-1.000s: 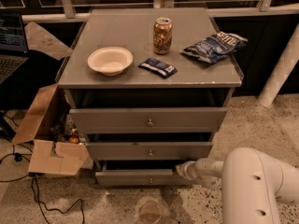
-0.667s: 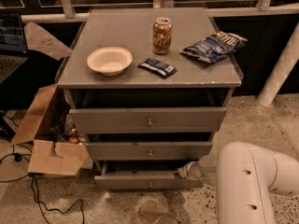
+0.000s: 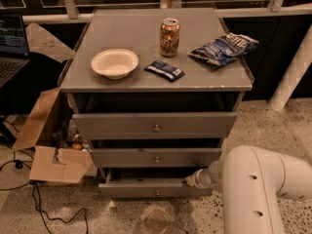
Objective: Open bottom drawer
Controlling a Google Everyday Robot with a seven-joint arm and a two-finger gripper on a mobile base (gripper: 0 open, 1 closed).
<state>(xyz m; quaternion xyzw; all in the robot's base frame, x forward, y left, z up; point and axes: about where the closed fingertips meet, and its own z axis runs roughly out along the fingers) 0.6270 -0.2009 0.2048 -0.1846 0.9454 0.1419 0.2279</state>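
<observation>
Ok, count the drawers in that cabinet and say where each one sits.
3, stacked in the cabinet: top drawer, middle drawer, bottom drawer nearest the floor. None seem hidden. The end effector is at the bottom drawer's upper right edge.

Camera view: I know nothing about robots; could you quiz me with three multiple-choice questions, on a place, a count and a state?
1. Where is the end effector? A raised high in the air; B at the bottom drawer's right end; C out of sight.
2. How many knobs show on the cabinet? A one; B three; C six.
3. The can is: A upright; B on its side; C crushed flat.
Answers: B, it sits low by that drawer's front; B, one knob per front; A, its top faces up.
</observation>
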